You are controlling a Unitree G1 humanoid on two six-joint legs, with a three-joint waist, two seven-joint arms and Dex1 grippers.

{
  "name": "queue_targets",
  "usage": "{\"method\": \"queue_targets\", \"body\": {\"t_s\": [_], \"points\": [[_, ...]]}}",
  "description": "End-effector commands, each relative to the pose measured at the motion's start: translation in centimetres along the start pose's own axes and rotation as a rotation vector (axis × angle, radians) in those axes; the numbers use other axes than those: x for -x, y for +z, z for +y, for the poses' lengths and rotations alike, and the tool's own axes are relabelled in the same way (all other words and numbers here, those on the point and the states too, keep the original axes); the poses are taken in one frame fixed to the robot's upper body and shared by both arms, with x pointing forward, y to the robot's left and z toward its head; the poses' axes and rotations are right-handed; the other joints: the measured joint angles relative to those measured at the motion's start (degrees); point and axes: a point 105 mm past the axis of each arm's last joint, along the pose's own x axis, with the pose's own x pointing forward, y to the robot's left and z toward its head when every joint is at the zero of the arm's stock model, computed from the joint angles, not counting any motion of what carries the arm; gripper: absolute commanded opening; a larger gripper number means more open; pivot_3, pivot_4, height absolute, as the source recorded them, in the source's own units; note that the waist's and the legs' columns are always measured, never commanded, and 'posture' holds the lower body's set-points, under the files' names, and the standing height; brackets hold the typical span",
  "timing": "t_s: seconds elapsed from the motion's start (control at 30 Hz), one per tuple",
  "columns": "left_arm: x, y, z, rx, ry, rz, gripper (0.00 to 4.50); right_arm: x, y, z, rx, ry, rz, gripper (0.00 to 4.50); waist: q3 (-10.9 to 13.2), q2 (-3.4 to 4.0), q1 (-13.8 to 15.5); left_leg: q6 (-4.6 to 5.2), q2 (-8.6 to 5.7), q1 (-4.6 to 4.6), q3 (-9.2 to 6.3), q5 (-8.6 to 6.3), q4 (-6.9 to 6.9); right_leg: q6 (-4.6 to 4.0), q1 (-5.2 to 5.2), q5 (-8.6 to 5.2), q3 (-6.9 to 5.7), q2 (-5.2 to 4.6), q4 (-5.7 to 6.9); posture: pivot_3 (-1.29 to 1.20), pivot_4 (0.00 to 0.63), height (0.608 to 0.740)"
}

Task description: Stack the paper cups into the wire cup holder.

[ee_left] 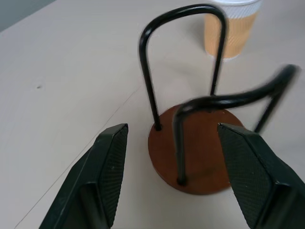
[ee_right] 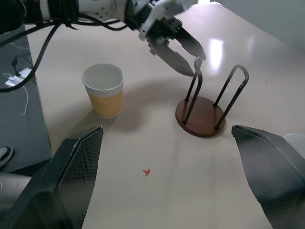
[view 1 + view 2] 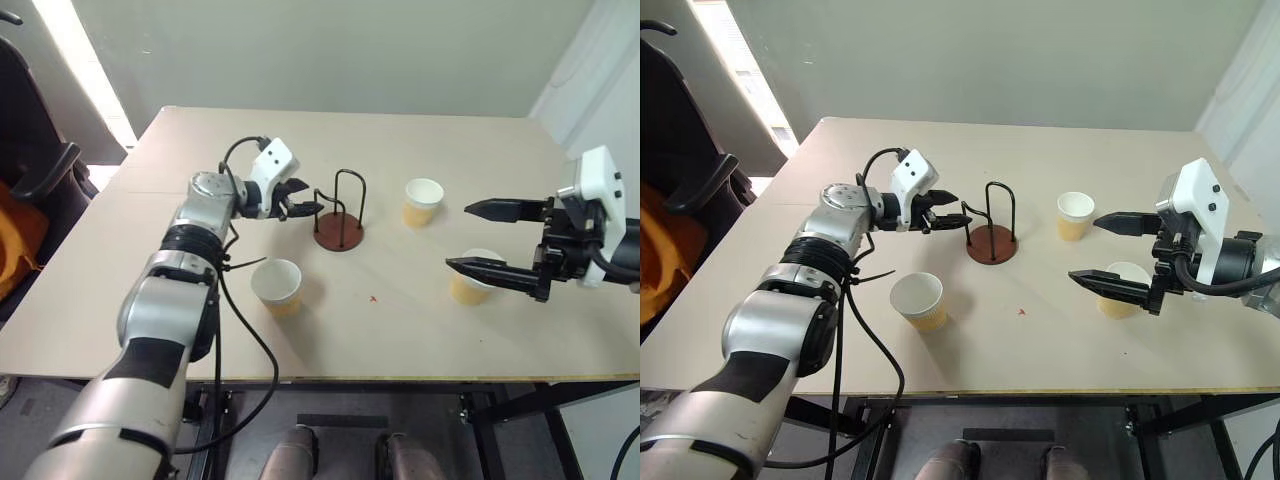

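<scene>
The wire cup holder (image 3: 340, 200), thin black loops on a reddish-brown disc base (image 1: 205, 152), stands mid-table with no cup in it. My left gripper (image 3: 306, 207) is open right at its left side, and the nearer wire loop (image 1: 178, 143) shows between its fingers (image 1: 108, 167). Three paper cups stand upright on the table: one (image 3: 277, 285) near the front left, one (image 3: 423, 201) just right of the holder, one (image 3: 470, 280) at the right, partly hidden behind my right gripper (image 3: 478, 238). That gripper hovers wide open and holds nothing.
The light wooden table (image 3: 400, 340) has its front edge close to me and a small red mark (image 3: 373, 298) on it. A black chair (image 3: 40, 170) with something orange on it stands off the table's left side.
</scene>
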Motion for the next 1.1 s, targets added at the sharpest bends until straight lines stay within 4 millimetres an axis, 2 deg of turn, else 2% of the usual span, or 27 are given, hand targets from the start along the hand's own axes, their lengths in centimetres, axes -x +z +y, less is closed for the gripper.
{"method": "queue_targets", "body": {"t_s": [0.03, 0.23, 0.27, 0.3, 0.37, 0.43, 0.57, 0.67, 0.73, 0.9, 1.1], "points": [[0.2, 2.4, 0.4, -0.053, 0.007, -0.054, 2.61, 0.6, 0.8, 0.4, 0.04, -0.026, -0.003, 4.5, 0.0, 0.0, 0.1, 0.03, 0.0, -0.02, 0.01, -0.02, 0.1, 0.07, 0.0, -0.02, 0.11, 0.0, 0.0, 0.0, 0.15, 0.74], [0.1, 2.8, 0.3, -0.037, -0.007, -0.08, 0.46, 0.6, 0.7, 0.5, 0.032, -0.037, 0.011, 4.5, 0.0, 0.0, 0.0, 0.46, -0.14, -0.02, 0.48, -0.32, 0.55, 0.54, 0.0, -0.2, 0.86, 0.05, 0.01, 0.0, 0.15, 0.74], [0.2, 3.0, 0.2, -0.033, -0.018, -0.092, 0.16, 0.5, 0.5, 0.2, 0.037, -0.054, 0.02, 4.5, 0.0, 0.0, 0.0, 0.54, -0.17, -0.02, 0.6, -0.37, 0.6, 0.6, 0.0, -0.2, 0.93, 0.06, 0.0, 0.0, 0.15, 0.74], [0.3, 3.2, 0.1, -0.03, -0.028, -0.105, 0.08, 0.5, 0.4, -0.2, 0.047, -0.086, 0.029, 4.5, 0.0, 0.0, 0.0, 0.61, -0.18, -0.01, 0.7, -0.4, 0.62, 0.63, 0.0, -0.2, 0.95, 0.07, 0.0, 0.0, 0.15, 0.74], [0.6, 3.7, -0.2, -0.033, -0.071, -0.133, 0.08, 0.4, 0.2, -2.3, 0.056, -0.2, 0.036, 4.5, 0.0, 0.0, 0.0, 0.74, -0.21, 0.02, 0.84, -0.48, 0.7, 0.7, 0.0, -0.18, 1.08, -0.05, -0.01, 0.0, 0.15, 0.74], [0.9, 4.4, -0.7, -0.042, -0.131, -0.161, 0.08, 0.5, -0.2, -3.5, 0.045, -0.25, 0.049, 4.5, 0.0, 0.0, -0.1, 0.87, -0.16, 0.03, 0.92, -0.56, 0.78, 0.76, -0.01, -0.14, 1.13, -0.15, -0.02, 0.0, 0.15, 0.74], [1.7, 6.2, -2.7, -0.08, -0.31, -0.219, 0.08, 0.8, -0.4, -2.0, 0.051, -0.125, 0.065, 4.5, 0.0, 0.01, 0.1, 1.02, -0.14, -0.04, 1.0, -0.65, 0.79, 0.78, -0.09, -0.09, 1.15, -0.11, 0.01, 0.0, 0.15, 0.74], [1.7, 6.8, -4.9, -0.105, -0.44, -0.237, 0.08, 1.7, -1.1, -2.2, 0.045, -0.115, 0.102, 4.5, 0.0, 0.02, 0.3, 0.96, -0.13, -0.07, 1.08, -0.74, 0.78, 0.78, -0.11, -0.1, 1.13, -0.05, -0.02, 0.0, 0.15, 0.74], [1.5, 6.4, -7.1, -0.103, -0.544, -0.234, 0.08, 2.3, -1.7, -2.3, 0.034, -0.096, 0.144, 4.5, 0.0, 0.05, 0.3, 0.99, -0.13, -0.05, 1.2, -0.86, 0.86, 0.82, -0.11, -0.12, 1.16, -0.17, -0.03, 0.0, 0.15, 0.74], [1.0, 3.8, -10.3, -0.13, -0.654, -0.164, 0.08, 2.8, -2.3, -1.3, 0.031, -0.01, 0.196, 4.5, -0.1, 0.11, 0.3, 1.01, -0.05, -0.01, 1.35, -1.11, 1.22, 0.93, -0.06, -0.19, 1.25, -0.15, 0.04, 0.0, 0.15, 0.74], [-0.1, 2.1, -11.6, -0.171, -0.657, -0.122, 0.08, 2.8, -2.9, -0.9, 0.037, 0.022, 0.24, 4.5, -0.1, 0.13, 0.2, 1.02, 0.06, 0.15, 1.34, -1.11, 1.4, 0.83, 0.09, -0.13, 1.25, -0.12, 0.16, 0.0, 0.15, 0.74]]}}
